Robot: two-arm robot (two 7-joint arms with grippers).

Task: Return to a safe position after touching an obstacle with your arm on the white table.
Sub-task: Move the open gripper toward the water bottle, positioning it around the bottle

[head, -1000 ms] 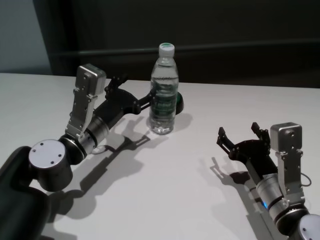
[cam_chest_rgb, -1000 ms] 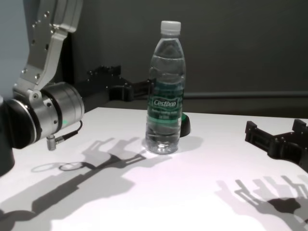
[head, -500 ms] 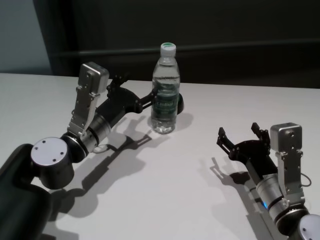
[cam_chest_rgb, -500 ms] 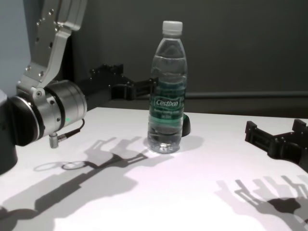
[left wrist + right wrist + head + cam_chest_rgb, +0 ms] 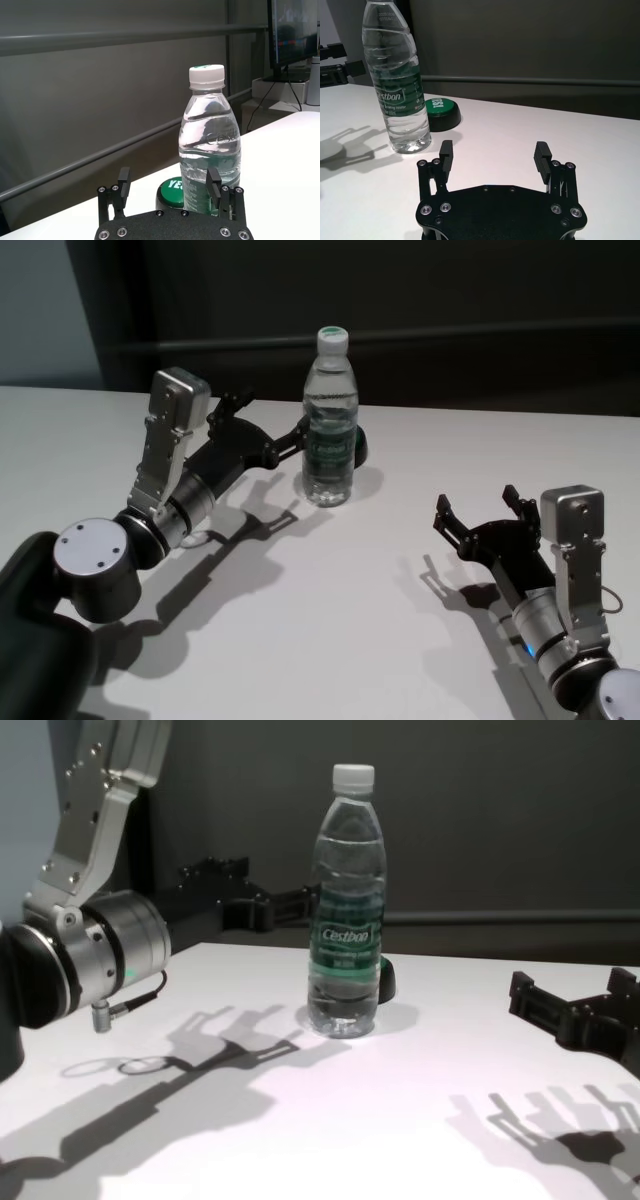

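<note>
The left gripper is spread wide just beside the bottle on the white table, and the right gripper waits wide apart too.

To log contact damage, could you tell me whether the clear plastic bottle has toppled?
No, the clear plastic bottle stands upright on the white table.

Round green-topped button, low black base, white lettering on top partly legible; 1 piece, resting flat. Dark grey wall behind, fitted with 1 horizontal rail. Monitor, screen lit, on a far surface at the room's edge, cables hanging below. White cylindrical container beside it.
</note>
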